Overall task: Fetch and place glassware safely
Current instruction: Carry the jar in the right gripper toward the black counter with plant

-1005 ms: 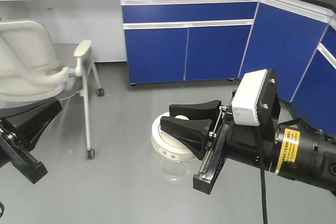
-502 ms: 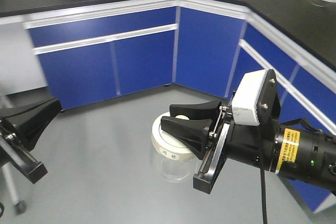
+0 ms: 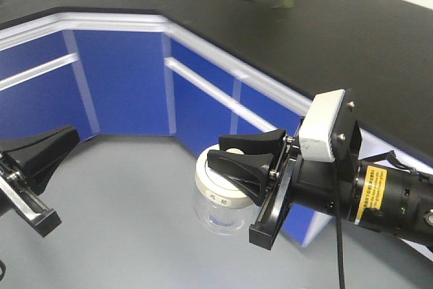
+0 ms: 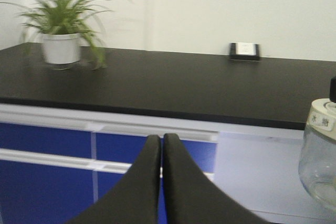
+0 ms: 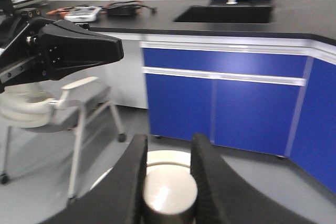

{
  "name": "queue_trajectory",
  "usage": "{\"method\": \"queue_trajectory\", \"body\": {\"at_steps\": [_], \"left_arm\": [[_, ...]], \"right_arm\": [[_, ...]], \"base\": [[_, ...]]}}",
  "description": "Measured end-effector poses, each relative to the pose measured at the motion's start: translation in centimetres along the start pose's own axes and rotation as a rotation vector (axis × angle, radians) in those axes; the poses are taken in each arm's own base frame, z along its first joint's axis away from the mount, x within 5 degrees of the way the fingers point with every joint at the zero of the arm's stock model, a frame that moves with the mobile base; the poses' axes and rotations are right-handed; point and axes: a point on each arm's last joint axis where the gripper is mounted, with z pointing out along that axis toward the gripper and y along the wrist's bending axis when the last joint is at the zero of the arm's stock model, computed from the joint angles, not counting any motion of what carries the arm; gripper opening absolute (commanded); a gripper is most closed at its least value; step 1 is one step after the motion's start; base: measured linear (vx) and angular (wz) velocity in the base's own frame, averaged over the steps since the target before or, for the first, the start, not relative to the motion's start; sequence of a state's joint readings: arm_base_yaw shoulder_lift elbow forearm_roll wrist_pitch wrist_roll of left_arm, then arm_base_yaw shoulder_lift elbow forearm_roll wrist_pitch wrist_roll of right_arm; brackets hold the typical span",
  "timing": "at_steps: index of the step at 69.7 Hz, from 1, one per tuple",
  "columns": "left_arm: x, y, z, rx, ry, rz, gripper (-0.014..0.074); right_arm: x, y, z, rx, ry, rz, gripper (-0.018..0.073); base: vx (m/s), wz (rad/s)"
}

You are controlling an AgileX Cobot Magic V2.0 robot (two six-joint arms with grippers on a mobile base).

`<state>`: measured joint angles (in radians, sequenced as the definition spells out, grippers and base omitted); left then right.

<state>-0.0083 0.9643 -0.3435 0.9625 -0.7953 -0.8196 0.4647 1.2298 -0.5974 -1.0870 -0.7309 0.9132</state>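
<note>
The glassware [image 3: 218, 206] is a squat clear jar with a cream-white lid, hanging above the grey floor. My right gripper [image 3: 218, 152] is shut on the lid's central knob [image 5: 169, 195], one black finger on each side. In the right wrist view the lid [image 5: 168, 157] shows just beyond the knob. The jar's glass body [image 4: 318, 163] also sits at the right edge of the left wrist view. My left gripper [image 4: 161, 141] is shut with its fingers pressed together and nothing between them. It is held low at the left [image 3: 64, 139], apart from the jar.
A black countertop [image 3: 352, 38] over blue cabinets [image 3: 122, 79] runs along the back and right. A potted plant [image 4: 62, 32] and a small device [image 4: 244, 51] stand on it. A chair [image 5: 58, 103] and a sink [image 5: 226, 13] show in the right wrist view.
The whole background has swung left: the chair left the front view and the counter corner with the plant came in. Both grippers and the jar keep their places in the view.
</note>
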Motion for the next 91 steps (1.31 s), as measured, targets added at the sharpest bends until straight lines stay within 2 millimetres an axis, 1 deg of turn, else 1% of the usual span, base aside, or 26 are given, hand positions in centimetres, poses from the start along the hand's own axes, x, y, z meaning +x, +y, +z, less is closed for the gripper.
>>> {"method": "queue_trajectory", "body": {"at_steps": [65, 79, 91], "left_arm": [[0.00, 0.00, 0.00, 0.000, 0.000, 0.000, 0.0002], [0.00, 0.00, 0.00, 0.000, 0.000, 0.000, 0.0002], [0.00, 0.00, 0.00, 0.000, 0.000, 0.000, 0.0002]], "right_arm": [[0.00, 0.00, 0.00, 0.000, 0.000, 0.000, -0.0001], [0.00, -0.01, 0.00, 0.001, 0.000, 0.000, -0.0001], [0.00, -0.01, 0.00, 0.001, 0.000, 0.000, -0.0001]], "base": [[0.19, -0.73], [0.16, -0.54], [0.13, -0.30]]}}
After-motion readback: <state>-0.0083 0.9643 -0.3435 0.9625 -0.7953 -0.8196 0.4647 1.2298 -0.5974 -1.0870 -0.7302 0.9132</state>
